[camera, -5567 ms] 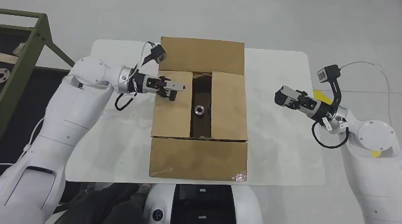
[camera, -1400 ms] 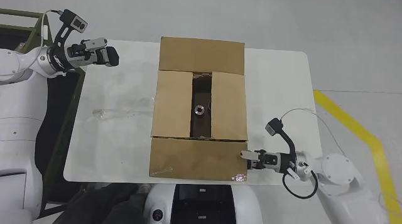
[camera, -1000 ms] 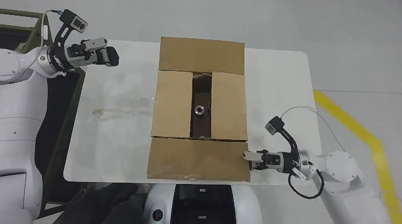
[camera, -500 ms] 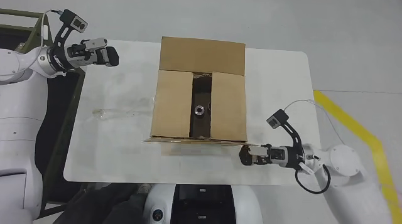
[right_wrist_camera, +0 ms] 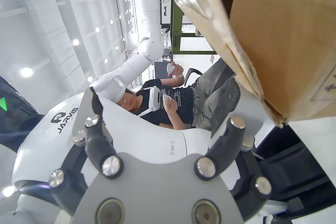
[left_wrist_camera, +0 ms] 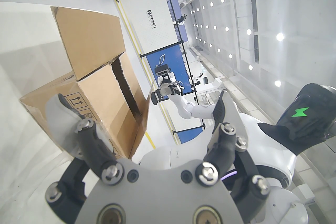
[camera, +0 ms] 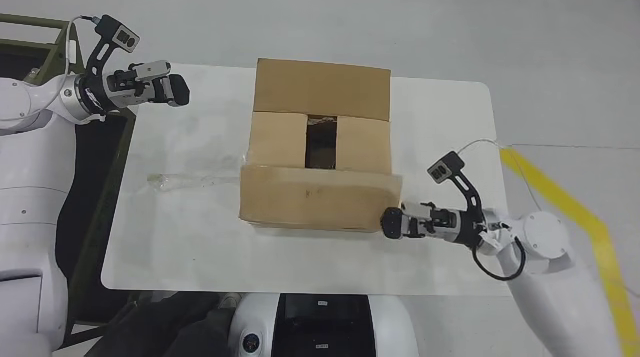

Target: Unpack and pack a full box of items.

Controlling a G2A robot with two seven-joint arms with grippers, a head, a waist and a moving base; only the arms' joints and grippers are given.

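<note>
**A:** Which step is showing?
**B:** Closing, probably: the right end effector [camera: 392,222], fingers spread and gripping nothing, is bearing against the raised near flap [camera: 315,197] of the box [camera: 275,137], mid-way across the desk [camera: 450,117].
**A:** And next?
**B:** Pressing that flap flat; the left end effector [camera: 182,89], open and empty, is hovering beyond.

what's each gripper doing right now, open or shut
Left gripper: open, holding nothing.
Right gripper: open, empty, at the corner of the near flap of the brown cardboard box.
</note>
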